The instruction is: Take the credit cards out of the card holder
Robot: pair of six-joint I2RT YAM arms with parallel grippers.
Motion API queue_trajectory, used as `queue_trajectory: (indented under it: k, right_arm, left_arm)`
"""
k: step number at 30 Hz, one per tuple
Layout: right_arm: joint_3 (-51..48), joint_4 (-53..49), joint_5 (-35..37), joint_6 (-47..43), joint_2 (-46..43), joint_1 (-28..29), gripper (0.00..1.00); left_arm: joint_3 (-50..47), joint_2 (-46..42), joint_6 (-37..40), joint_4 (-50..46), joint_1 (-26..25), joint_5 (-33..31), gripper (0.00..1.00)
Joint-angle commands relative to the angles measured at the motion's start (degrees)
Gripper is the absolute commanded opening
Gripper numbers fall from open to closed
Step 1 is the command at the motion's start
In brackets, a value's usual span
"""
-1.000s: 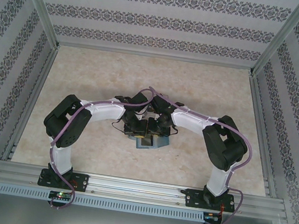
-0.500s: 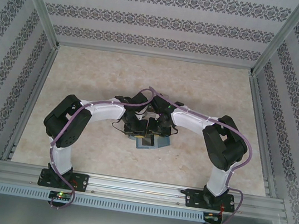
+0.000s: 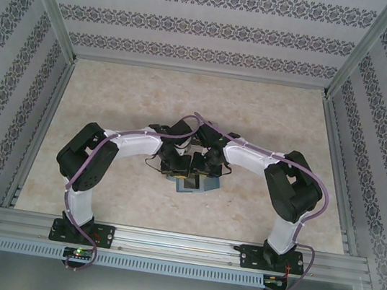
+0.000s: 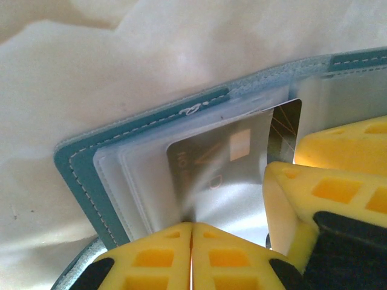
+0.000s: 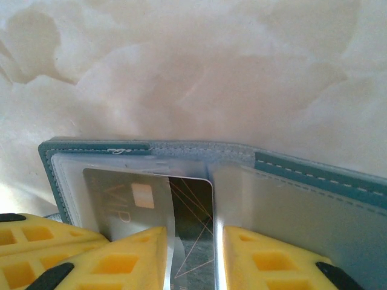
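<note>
Left gripper (image 4: 191,232) is clenched, its two yellow fingers pressed flat together, tips down on the clear pocket of the holder (image 4: 78,175). Right gripper (image 5: 193,232) stands just beside it with its jaws apart. One dark card (image 5: 190,199) lies in the gap between them, and a sliver of space shows between the card's edge and the right-hand finger. One teal holder lies open on the table (image 5: 211,72), midway between the two arms. The card is partly in its clear pocket, with one end sticking out toward the spine.
</note>
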Motion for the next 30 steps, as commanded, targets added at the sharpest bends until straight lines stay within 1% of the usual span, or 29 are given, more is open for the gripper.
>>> queue_trajectory:
  k: [1,21,30]
  right_arm:
    - [-1.8,2.4,-2.8,0.2,-1.4,-0.5,0.31]
    - [-5.1,8.9,-10.2,0.7,1.2,-2.1,0.31]
    - [-7.5,13.0,-12.6,2.5,-2.1,-2.9,0.23]
  left_arm:
    - [-0.5,1.1,1.8,-3.2,-0.9,-3.9,0.08]
    - [-0.9,3.3,2.9,-4.6,-0.9,-5.0,0.07]
    - [-1.0,3.9,3.4,-5.3,-0.9,-5.6,0.07]
